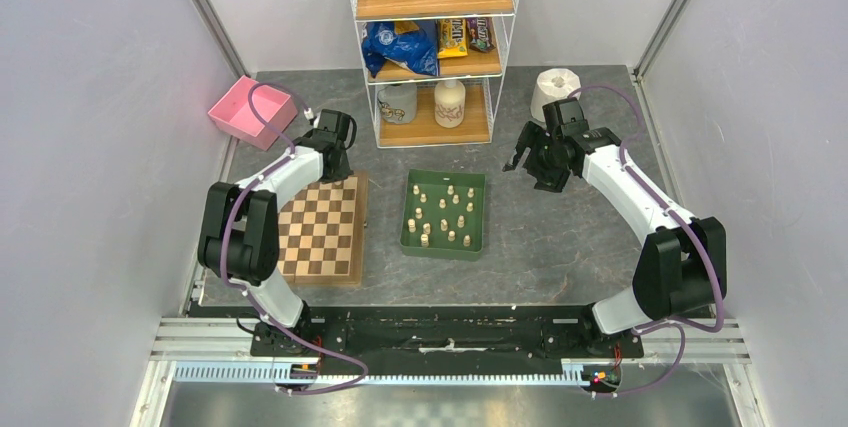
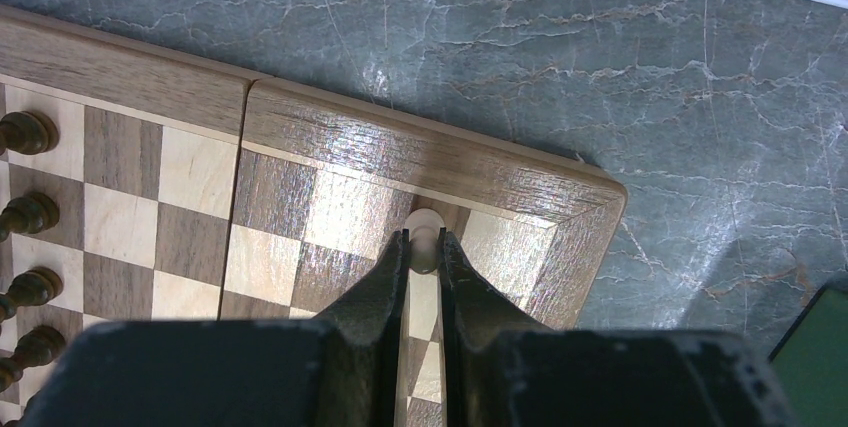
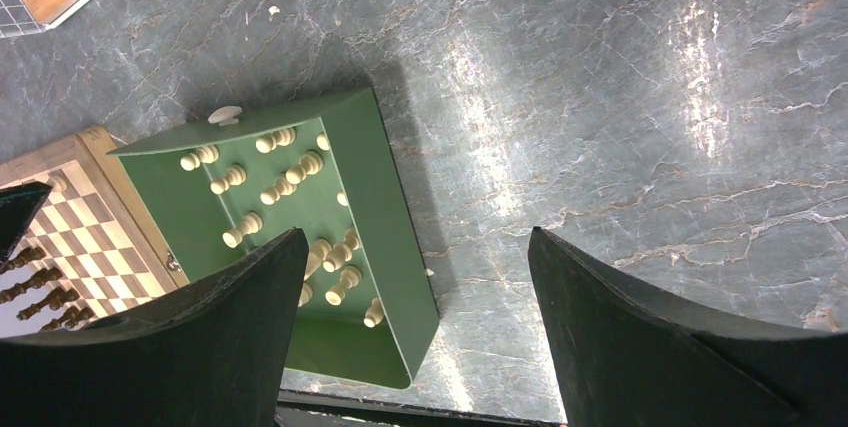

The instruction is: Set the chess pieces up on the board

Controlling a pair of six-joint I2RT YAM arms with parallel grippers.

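Pincer status: the left pincer (image 2: 425,237) is clenched on a single pale piece (image 2: 426,219), its two dark fingers pinching the rounded head from either side. In the left wrist view this sits at centre frame, over the corner area of the board (image 2: 400,147), on a square of the outermost row just inside the tan border. Whether the base already rests on the square cannot be told from above.

The right pincer (image 3: 412,247) is released, jaws standing wide with nothing between them. In the overhead view it hangs right of centre over the grey tabletop, well apart from the green tray (image 1: 445,176).

Task status, as judged from these views:

- Dark pieces (image 2: 25,132): a row stands upright on the board along the left edge of the left wrist frame. At least four show; the rest are cut off by the frame, and the arm hides that side in the overhead view, so a full count cannot be confirmed.
- Pale pieces (image 1: 444,215): a large group lies in the green tray at centre of the overhead frame.
- The held piece is the only pale one seen at the board.

Assessment: the dark side appears at least partly set, and the pale side is barely begun. Outstanding work is to seat and release the held piece, then transfer the tray's contents square by square.
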